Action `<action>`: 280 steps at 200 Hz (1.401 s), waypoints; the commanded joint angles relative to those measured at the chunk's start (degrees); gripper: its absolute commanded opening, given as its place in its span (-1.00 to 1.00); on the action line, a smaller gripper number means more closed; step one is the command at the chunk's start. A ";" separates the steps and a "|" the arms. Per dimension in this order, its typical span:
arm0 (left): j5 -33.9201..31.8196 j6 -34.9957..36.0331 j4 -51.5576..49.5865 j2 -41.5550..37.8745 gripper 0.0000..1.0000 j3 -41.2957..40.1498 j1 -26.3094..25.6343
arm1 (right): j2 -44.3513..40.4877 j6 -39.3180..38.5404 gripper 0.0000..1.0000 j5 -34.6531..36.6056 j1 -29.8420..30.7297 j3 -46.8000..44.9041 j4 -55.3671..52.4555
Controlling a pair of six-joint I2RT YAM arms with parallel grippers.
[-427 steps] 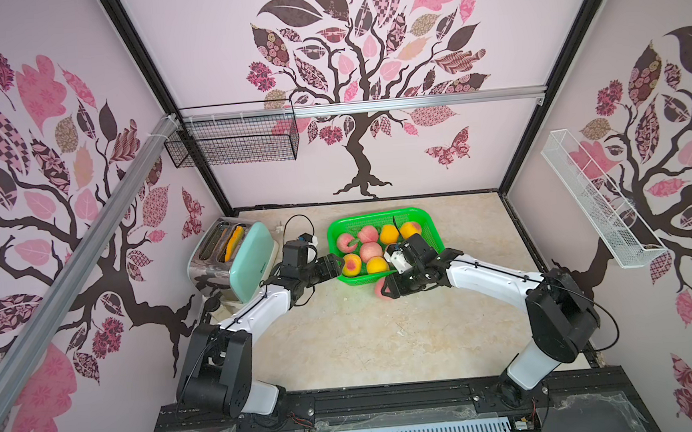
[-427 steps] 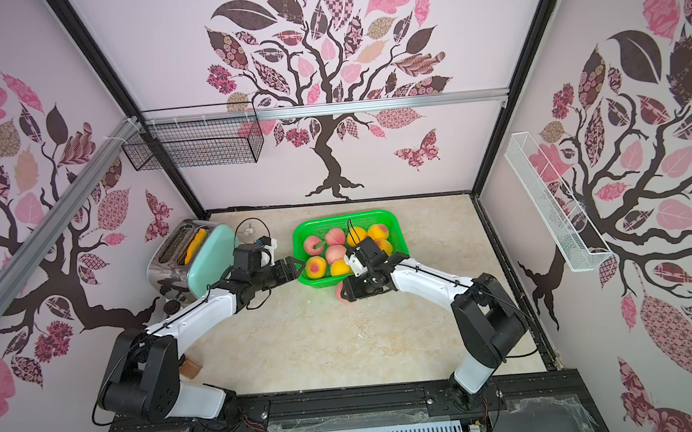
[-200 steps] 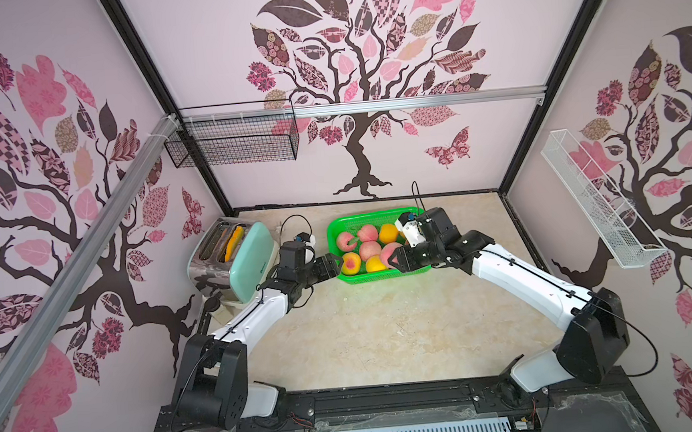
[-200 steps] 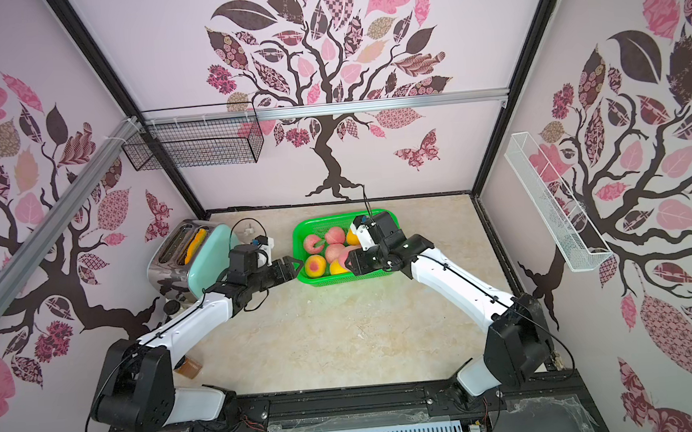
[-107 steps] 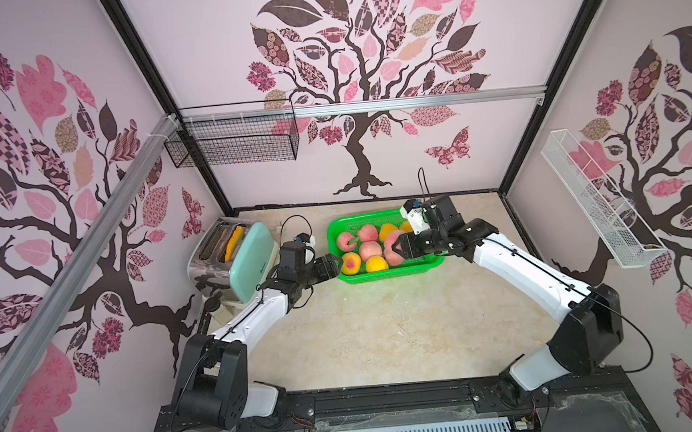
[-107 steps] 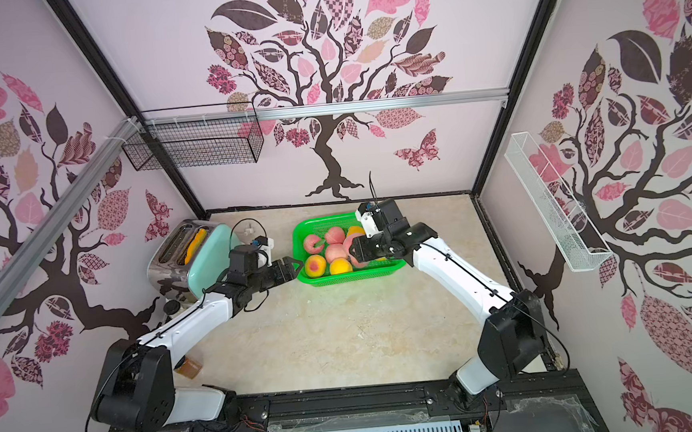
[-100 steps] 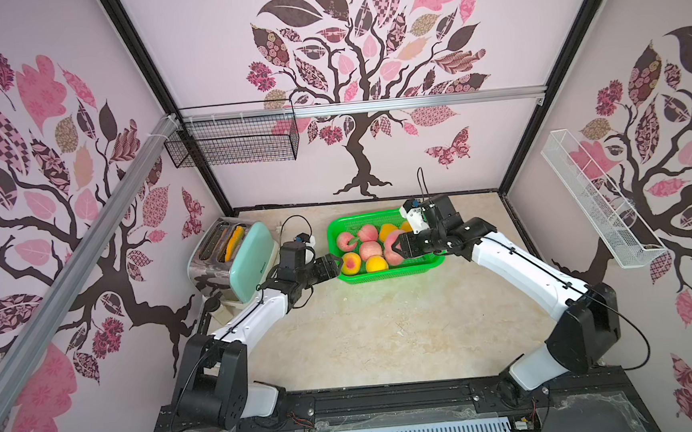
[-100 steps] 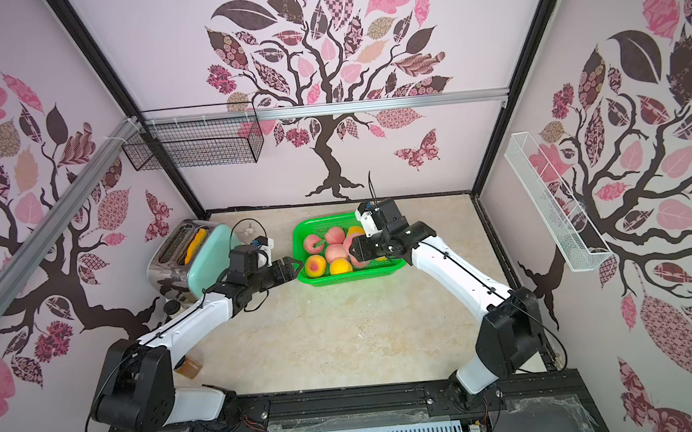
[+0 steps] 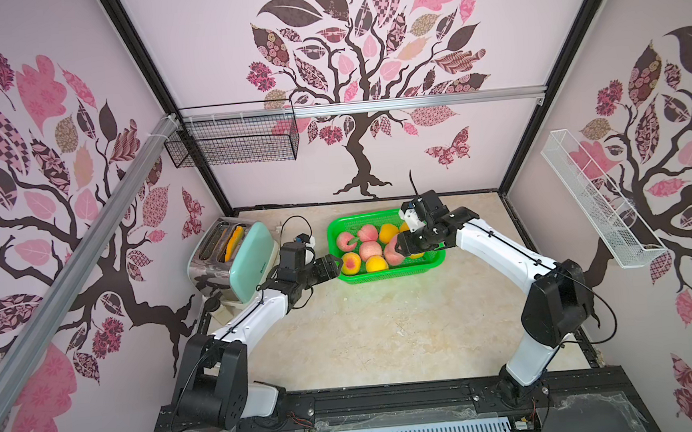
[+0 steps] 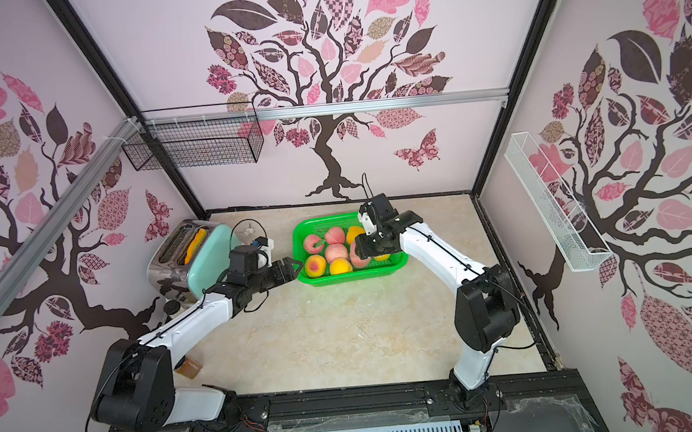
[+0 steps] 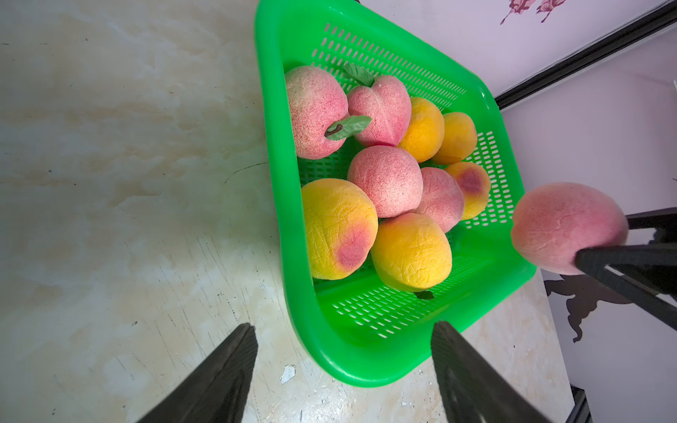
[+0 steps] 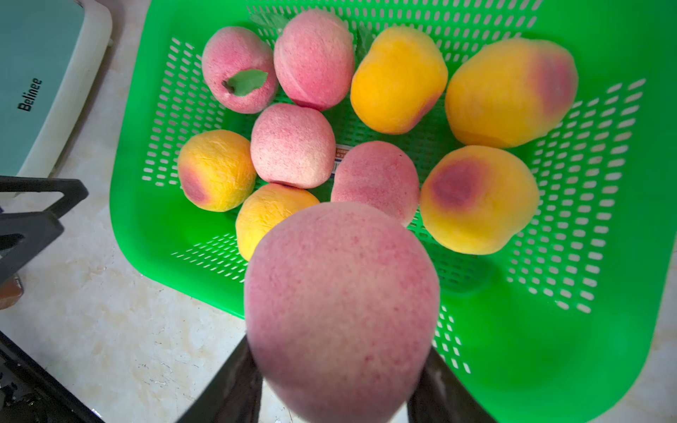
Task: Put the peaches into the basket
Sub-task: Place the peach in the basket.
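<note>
The right fingers (image 12: 230, 392) are clamped on a pale pink fuzzy round peach (image 9: 393, 250) held directly above the bright green perforated plastic basket (image 9: 390, 275) and the nine peaches (image 12: 293, 144) inside, while the left fingers (image 11: 219, 381), parted and empty, hover beside its left end.

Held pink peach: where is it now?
In a top view the pink peach hangs in the right end effector above the green basket, right of its middle, over the peaches inside.

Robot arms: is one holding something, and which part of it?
The right jaws pinch a pink peach by two opposite sides, above the green basket. The left jaws are open, holding nothing.
</note>
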 commanded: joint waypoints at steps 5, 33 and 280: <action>-0.46 1.08 -0.27 -1.24 0.57 -1.05 0.30 | 0.59 -0.01 0.08 -1.28 -2.30 -0.27 -0.85; -0.29 1.08 -0.25 -0.78 0.57 -1.05 0.40 | 2.45 -0.02 0.08 -2.10 -3.65 -0.82 -0.49; 0.07 1.09 0.28 -1.02 0.57 -1.01 1.17 | 9.49 -2.36 0.54 -1.46 -4.00 1.87 -5.42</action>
